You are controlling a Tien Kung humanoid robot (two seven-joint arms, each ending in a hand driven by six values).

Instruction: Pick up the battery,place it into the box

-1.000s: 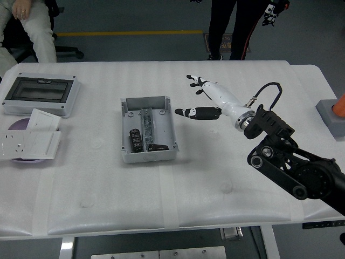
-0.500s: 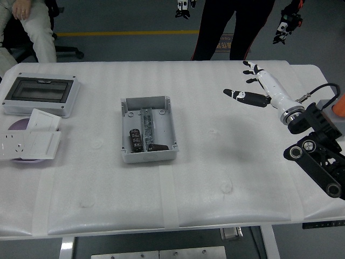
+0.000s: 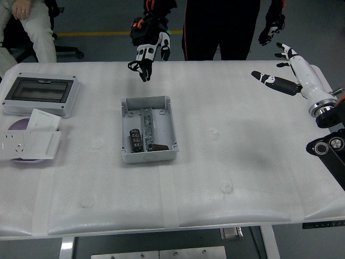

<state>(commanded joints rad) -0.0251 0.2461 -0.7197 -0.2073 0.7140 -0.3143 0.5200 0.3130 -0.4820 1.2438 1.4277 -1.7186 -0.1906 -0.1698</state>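
Note:
An open grey box [image 3: 146, 129] sits in the middle of the table. Dark cylindrical batteries [image 3: 135, 139] lie in its lower left part, and a small dark piece [image 3: 158, 146] lies at its lower edge. My right hand [image 3: 280, 67] is white with black fingertips, open and empty, over the table's far right edge. My left arm is out of view. A person stands at the far side; one gloved hand [image 3: 146, 49] reaches down over the table just beyond the box, the other gloved hand [image 3: 270, 28] hangs near my right hand.
A grey enclosure with a dark window [image 3: 40, 93] lies at the far left. White socket plates [image 3: 29, 141] lie below it. A grey block with an orange part [image 3: 333, 114] is at the right edge. A seated person [image 3: 24, 24] is at the top left.
My right hand has drawn back from near the box to the far right edge, staying open and empty. The person has stepped up and lowered a gloved hand toward the box.

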